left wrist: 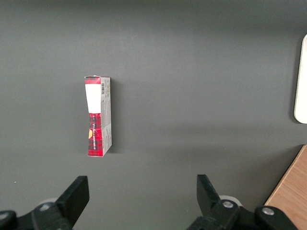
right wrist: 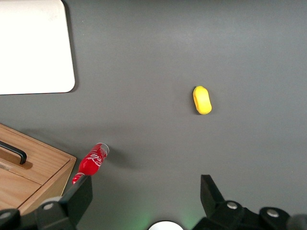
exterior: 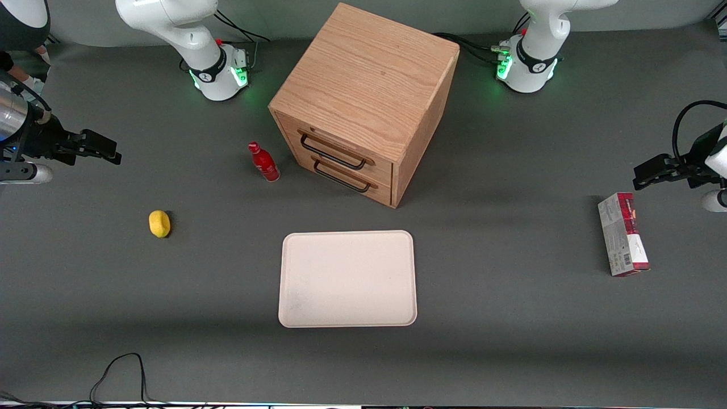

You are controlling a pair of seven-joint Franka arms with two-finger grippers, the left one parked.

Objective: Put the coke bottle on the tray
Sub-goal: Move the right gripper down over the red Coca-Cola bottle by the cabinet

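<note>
One coke bottle (exterior: 264,162) upright beside cabinet (exterior: 363,102), well apart from hand (exterior: 105,149); hand open wide, empty

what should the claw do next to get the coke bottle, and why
Probably swing the claw across the table toward the coke bottle and line up above it. The claw is open, holds nothing, and hangs at the working arm's end of the table, well away from the bottle. The bottle stands upright in front of the wooden cabinet, farther from the front camera than the tray, which holds nothing yet.

High front overview; both wrist views downward, sharing tray (exterior: 347,278).
</note>
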